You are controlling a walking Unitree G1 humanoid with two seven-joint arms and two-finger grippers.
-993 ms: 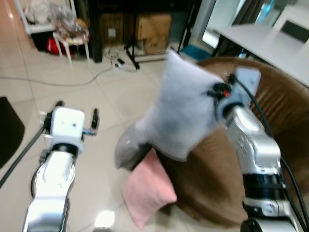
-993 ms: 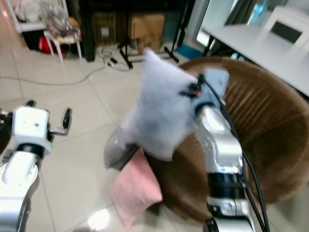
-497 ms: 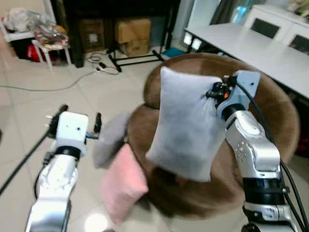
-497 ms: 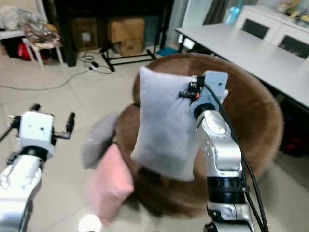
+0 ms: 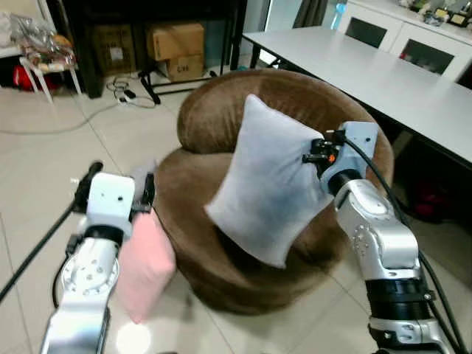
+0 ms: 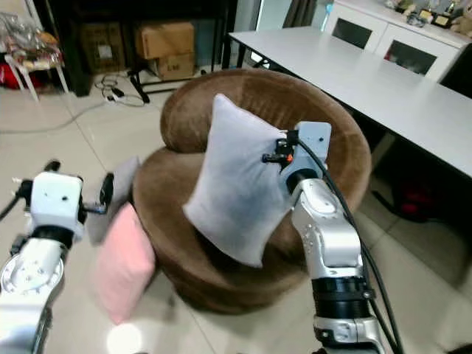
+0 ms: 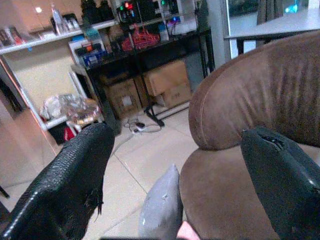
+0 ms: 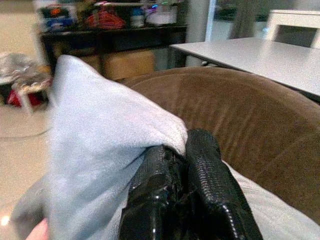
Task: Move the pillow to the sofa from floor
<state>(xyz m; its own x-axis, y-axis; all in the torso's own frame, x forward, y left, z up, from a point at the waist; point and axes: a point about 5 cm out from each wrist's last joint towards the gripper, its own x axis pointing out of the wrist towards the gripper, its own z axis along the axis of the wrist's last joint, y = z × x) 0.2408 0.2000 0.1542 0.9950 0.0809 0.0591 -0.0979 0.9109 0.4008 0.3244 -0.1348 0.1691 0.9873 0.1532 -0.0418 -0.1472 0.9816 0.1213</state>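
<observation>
The right gripper (image 8: pixel 177 200) is clamped tight on one corner of the grey pillow (image 5: pixel 269 188), its two black fingers (image 8: pixel 210 185) pressed together with a fold of fabric bunched between them; the pillow hangs tilted from that corner, clear of the floor, above the seat of the round brown sofa (image 5: pixel 221 251) and in front of its curved backrest; whether its lower corner touches the seat cannot be told. The left gripper (image 7: pixel 175 170) is wide open and holds nothing; it is raised beside the sofa's left edge, its fingers (image 7: pixel 70 180) pointing past the sofa toward the far wall. A pink pillow (image 5: pixel 144 265) stands on the tiled floor (image 5: pixel 44 177), leaning against the sofa's left side; a second grey pillow (image 7: pixel 162 210) lies just behind it, also against the sofa. A long white table (image 5: pixel 369 66) stands close behind the sofa on the right; cardboard boxes (image 5: pixel 175 40) sit under a dark shelf (image 7: pixel 145 50) at the far wall, with cables (image 5: pixel 122 92) on the floor before them.
</observation>
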